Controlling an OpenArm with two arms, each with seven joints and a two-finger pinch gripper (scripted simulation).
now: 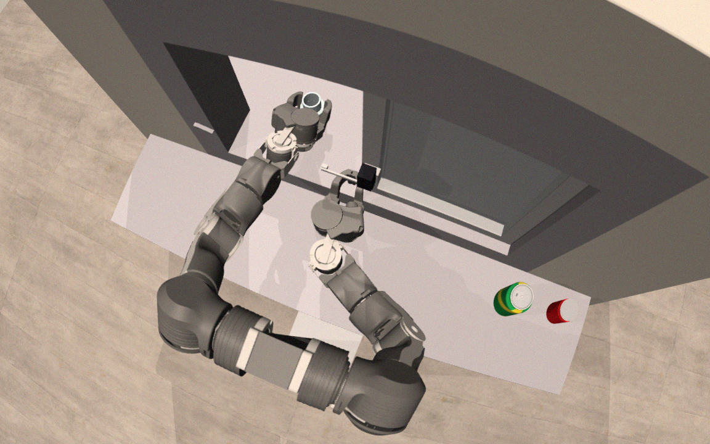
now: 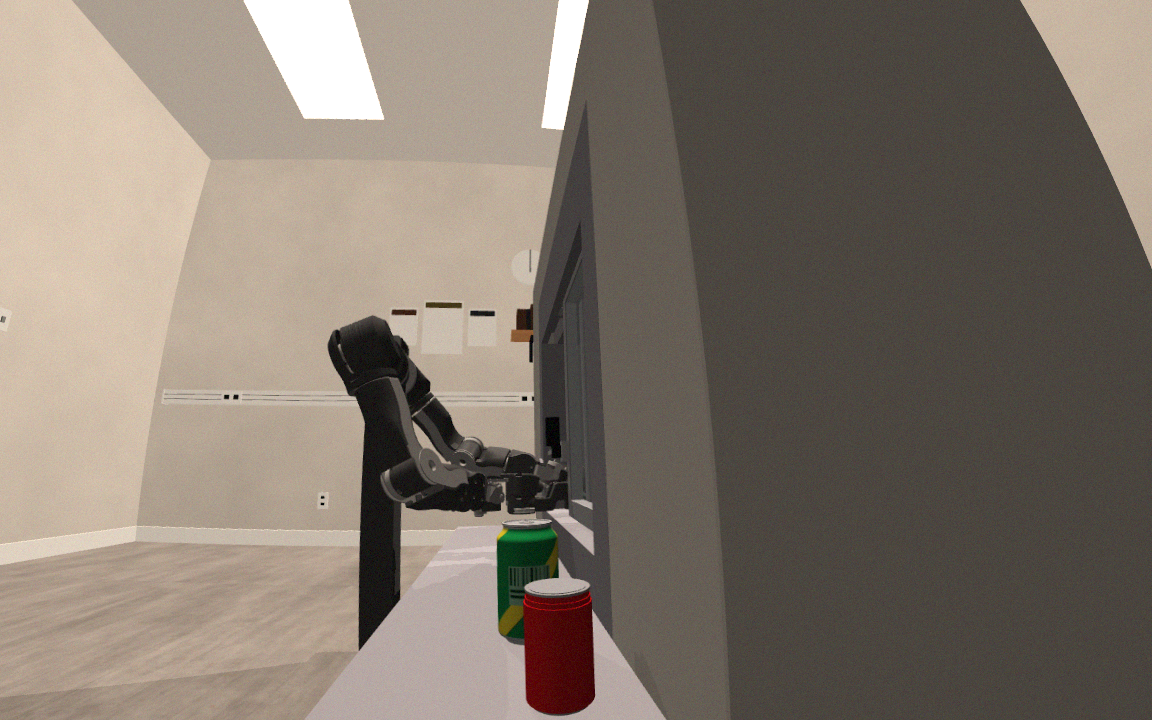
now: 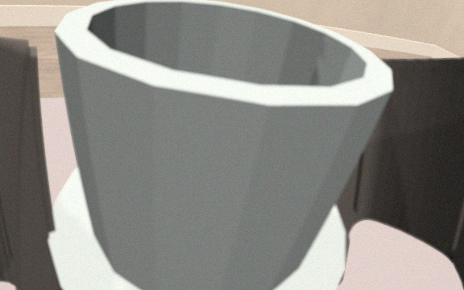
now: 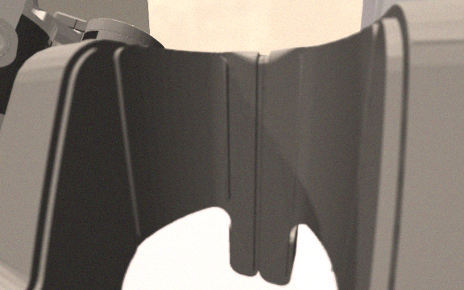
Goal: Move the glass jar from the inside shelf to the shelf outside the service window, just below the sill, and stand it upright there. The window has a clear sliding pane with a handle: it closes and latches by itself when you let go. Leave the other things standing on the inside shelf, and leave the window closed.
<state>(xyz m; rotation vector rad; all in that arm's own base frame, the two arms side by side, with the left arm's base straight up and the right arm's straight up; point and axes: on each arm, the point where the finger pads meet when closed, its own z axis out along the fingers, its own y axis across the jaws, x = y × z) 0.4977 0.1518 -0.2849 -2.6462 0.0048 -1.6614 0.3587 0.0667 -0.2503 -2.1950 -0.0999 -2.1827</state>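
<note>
The glass jar (image 1: 311, 100) (image 3: 216, 161) is grey with a white rim. My left gripper (image 1: 313, 105) (image 3: 212, 169) is shut on it, with a finger on each side. It is upright or nearly so, over the outside shelf, behind the open left part of the window. My right gripper (image 1: 351, 174) (image 4: 257, 161) is shut with nothing between its fingers. Its fingertips are right beside the black handle block (image 1: 367, 176) at the left edge of the clear pane (image 1: 468, 165), which stands slid to the right. Whether they touch is hard to tell. The outside shelf (image 1: 445, 331) runs below the sill.
A green and yellow can (image 1: 506, 301) (image 2: 517, 555) and a red can (image 1: 557, 311) (image 2: 558, 653) stand at the right end of the inside shelf. A thin pale bar (image 1: 335, 171) sticks out left from the handle block. The dark sill (image 1: 440, 232) separates the shelves.
</note>
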